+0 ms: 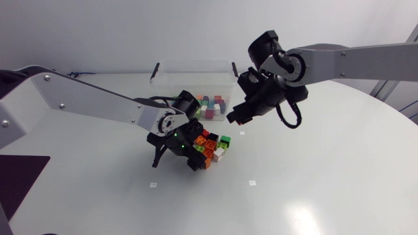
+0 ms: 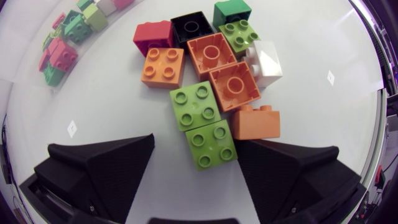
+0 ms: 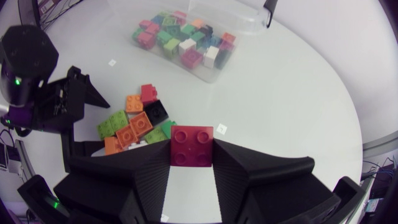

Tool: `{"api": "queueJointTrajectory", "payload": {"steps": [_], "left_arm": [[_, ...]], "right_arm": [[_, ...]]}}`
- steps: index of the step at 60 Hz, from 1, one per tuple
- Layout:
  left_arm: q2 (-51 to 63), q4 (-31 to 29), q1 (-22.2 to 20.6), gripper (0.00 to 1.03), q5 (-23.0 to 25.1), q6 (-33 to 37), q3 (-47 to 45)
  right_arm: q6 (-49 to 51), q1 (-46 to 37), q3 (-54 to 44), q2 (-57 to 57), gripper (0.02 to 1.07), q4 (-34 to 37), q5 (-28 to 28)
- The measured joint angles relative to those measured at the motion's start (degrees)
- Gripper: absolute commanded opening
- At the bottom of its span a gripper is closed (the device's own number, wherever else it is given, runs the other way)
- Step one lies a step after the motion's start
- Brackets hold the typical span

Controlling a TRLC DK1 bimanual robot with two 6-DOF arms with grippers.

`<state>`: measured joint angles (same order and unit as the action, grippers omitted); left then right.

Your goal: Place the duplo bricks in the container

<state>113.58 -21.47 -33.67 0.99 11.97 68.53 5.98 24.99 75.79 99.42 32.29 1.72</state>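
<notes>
A pile of duplo bricks (image 1: 214,147) lies mid-table: orange (image 2: 219,55), light green (image 2: 194,106), red (image 2: 153,37), black (image 2: 191,26) and white (image 2: 266,62) ones. My left gripper (image 2: 196,168) is low over the pile's near edge and open. A light green brick (image 2: 211,144) lies between its fingers, close to one finger and clear of the other. My right gripper (image 3: 191,163) hangs above the table between pile and container, shut on a dark red brick (image 3: 191,146). The clear container (image 1: 196,78) at the back holds several coloured bricks (image 3: 180,40).
The container has black clips on its rim (image 1: 155,70). Small white markers (image 1: 252,183) dot the table. My left gripper (image 3: 56,106) shows beside the pile in the right wrist view. A dark panel (image 1: 19,176) lies at the table's left edge.
</notes>
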Motion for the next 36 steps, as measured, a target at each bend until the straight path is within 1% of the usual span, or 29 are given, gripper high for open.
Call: {"api": "queueJointTrajectory", "payload": {"steps": [7,11,12,13,19,21,28,36], "left_arm": [[0.09,0.66,-0.26,0.63,0.00,-0.04,0.00],[0.13,1.09,-0.26,0.58,-0.02,-0.22,0.00],[0.17,1.16,-0.26,0.55,-0.02,-0.22,0.00],[0.17,1.22,-0.26,0.55,-0.02,-0.22,0.00],[0.22,1.49,-0.26,0.38,-0.02,-0.22,-0.02],[0.22,1.51,-0.26,0.35,-0.02,-0.22,-0.07],[-0.33,1.97,-0.26,0.32,-0.02,-0.22,-1.03],[-2.64,1.70,-0.11,0.32,-0.04,-0.22,-3.80]], "right_arm": [[-0.04,-0.13,4.15,0.00,0.31,-0.15,0.13],[-0.11,-0.59,6.32,0.02,0.31,-0.39,0.13],[-0.26,-0.79,6.84,0.02,0.30,-0.50,0.15],[-0.33,-0.92,7.32,0.02,0.31,-0.57,0.15],[-1.07,-1.81,10.69,1.07,0.30,-1.46,0.13],[-1.22,-1.88,11.45,1.55,0.31,-1.92,0.13],[-1.99,-2.25,14.03,3.96,0.30,-3.21,0.15],[-3.06,-2.29,16.63,6.95,0.31,-4.48,0.13]]}}
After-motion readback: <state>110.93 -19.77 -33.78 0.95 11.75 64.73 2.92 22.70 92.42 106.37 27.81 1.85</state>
